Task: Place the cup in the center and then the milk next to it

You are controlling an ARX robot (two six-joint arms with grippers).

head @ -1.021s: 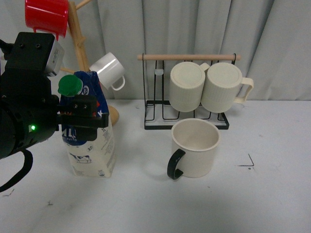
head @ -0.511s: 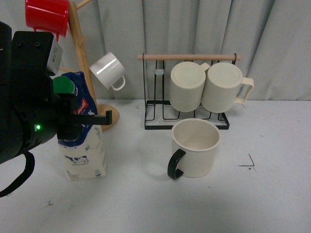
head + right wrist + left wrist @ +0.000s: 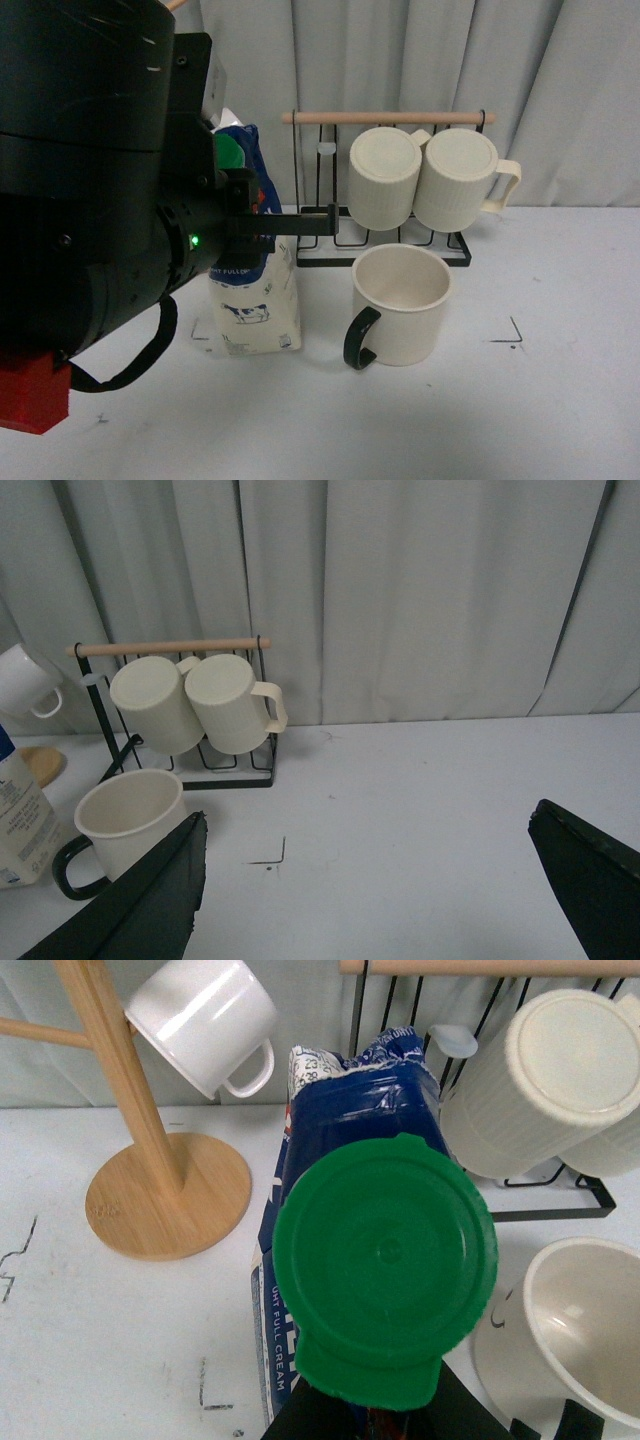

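The cup (image 3: 402, 303), a large cream mug with a black handle, stands upright on the white table in front of the rack. It also shows in the left wrist view (image 3: 590, 1330) and the right wrist view (image 3: 125, 820). The milk (image 3: 255, 305), with blue top and green cap (image 3: 385, 1260), is upright just left of the cup, a small gap between them. My left gripper (image 3: 270, 225) is shut on the milk's upper part, its base at or just above the table. My right gripper (image 3: 370, 890) is open and empty over bare table, right of the cup.
A black wire rack (image 3: 320, 215) with two ribbed cream mugs (image 3: 420, 180) stands behind the cup. A wooden mug tree (image 3: 150, 1160) with a small white mug (image 3: 205, 1020) is back left. Black corner marks (image 3: 512, 335) lie on the table.
My left gripper has carried the milk to the right, from the table's left side to right beside the cup. The arm now fills the left of the front view and hides the mug tree.
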